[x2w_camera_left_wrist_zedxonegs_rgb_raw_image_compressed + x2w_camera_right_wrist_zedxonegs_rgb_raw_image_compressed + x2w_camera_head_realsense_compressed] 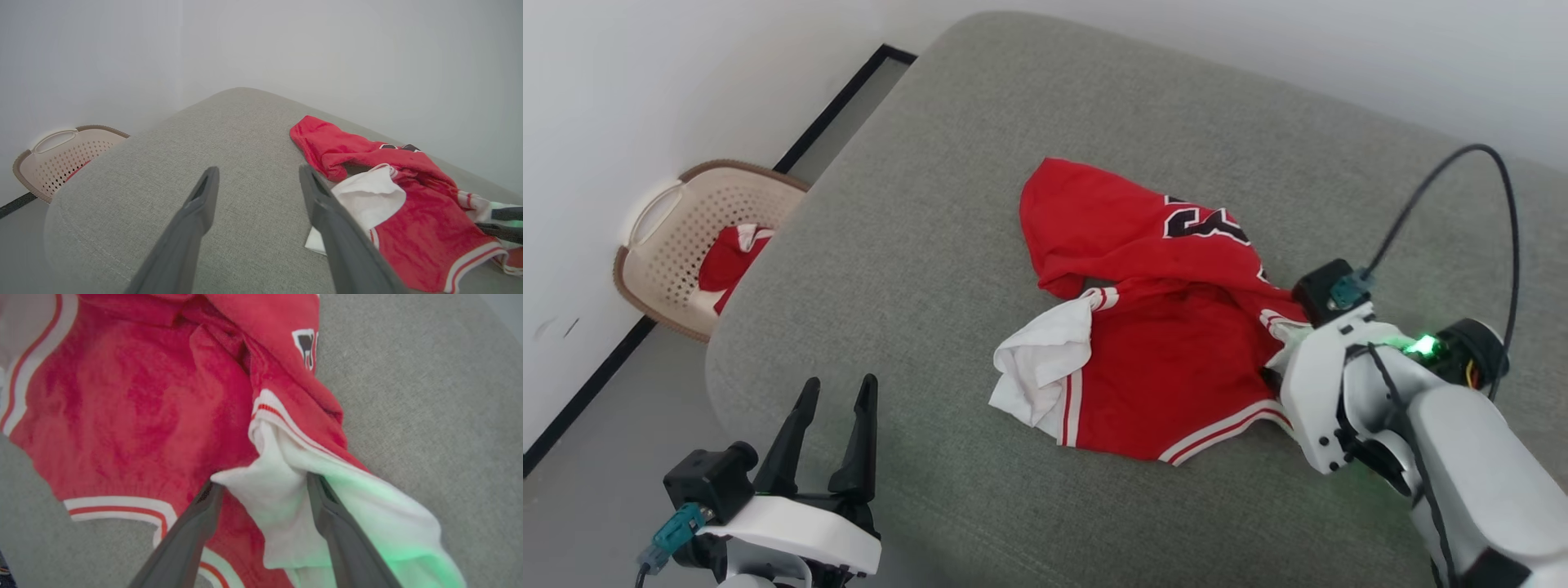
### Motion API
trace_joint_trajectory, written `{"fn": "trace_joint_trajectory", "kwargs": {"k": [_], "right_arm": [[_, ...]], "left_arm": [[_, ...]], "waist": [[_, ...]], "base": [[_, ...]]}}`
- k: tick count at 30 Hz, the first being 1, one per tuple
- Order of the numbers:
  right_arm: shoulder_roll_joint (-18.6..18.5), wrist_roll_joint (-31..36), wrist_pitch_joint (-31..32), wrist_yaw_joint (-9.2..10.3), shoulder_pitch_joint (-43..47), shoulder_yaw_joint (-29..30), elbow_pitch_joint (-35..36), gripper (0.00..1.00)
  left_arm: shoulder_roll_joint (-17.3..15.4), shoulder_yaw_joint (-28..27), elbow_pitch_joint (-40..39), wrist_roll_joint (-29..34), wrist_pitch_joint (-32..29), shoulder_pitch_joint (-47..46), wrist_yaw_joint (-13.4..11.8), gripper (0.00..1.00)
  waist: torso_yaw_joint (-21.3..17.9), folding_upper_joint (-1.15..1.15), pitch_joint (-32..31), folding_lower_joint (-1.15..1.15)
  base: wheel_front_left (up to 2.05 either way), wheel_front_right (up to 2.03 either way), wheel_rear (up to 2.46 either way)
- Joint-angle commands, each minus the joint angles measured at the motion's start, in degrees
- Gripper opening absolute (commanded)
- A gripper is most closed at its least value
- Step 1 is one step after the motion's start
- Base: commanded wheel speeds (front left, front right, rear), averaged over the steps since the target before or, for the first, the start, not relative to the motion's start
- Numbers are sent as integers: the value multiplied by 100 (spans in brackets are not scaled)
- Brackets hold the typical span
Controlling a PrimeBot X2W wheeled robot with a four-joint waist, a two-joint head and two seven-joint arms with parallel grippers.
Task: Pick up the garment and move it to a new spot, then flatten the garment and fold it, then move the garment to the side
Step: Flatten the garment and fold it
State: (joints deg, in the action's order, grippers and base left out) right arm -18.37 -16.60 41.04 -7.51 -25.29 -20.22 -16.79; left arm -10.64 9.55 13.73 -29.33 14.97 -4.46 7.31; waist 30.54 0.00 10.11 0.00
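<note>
The garment (1168, 351), a red jersey with white sleeves and striped trim, lies crumpled on a grey cushion (915, 212), black lettering showing at its far side. My right gripper (263, 482) is open, its fingers astride the garment's (143, 396) white right sleeve (282, 498); in the head view the right wrist (1327, 384) covers those fingers. My left gripper (840, 384) stands open with nothing in it at the cushion's near left edge, well apart from the garment. In the left wrist view the left gripper (257, 169) points across bare cushion, the garment (408, 216) to its right.
A beige perforated laundry basket (678, 237) sits on the floor by the wall left of the cushion, holding another red-and-white cloth (731, 253); the basket (61, 159) also shows in the left wrist view. White walls stand behind. Bare cushion surface stretches left of the garment.
</note>
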Motion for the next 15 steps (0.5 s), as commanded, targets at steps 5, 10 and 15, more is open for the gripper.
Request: {"fn": "trace_joint_trajectory", "kwargs": {"k": [5, 10, 15], "right_arm": [[-12, 13, -219, 4, -389, -238, -552, 4], [105, -85, -469, 4, -613, -35, -860, 0], [194, -374, -461, 4, -605, 768, -799, 0]], "left_arm": [[57, -27, 3, -85, 28, -96, 18, 100], [76, -56, 9, -91, 28, -106, 18, 100], [57, -71, 26, -89, 28, -75, 18, 100]], "waist": [[61, 0, 131, 0], [56, 0, 160, 0], [24, 0, 117, 0]], "base": [[0, 0, 0], [0, 0, 0], [0, 0, 0]]}}
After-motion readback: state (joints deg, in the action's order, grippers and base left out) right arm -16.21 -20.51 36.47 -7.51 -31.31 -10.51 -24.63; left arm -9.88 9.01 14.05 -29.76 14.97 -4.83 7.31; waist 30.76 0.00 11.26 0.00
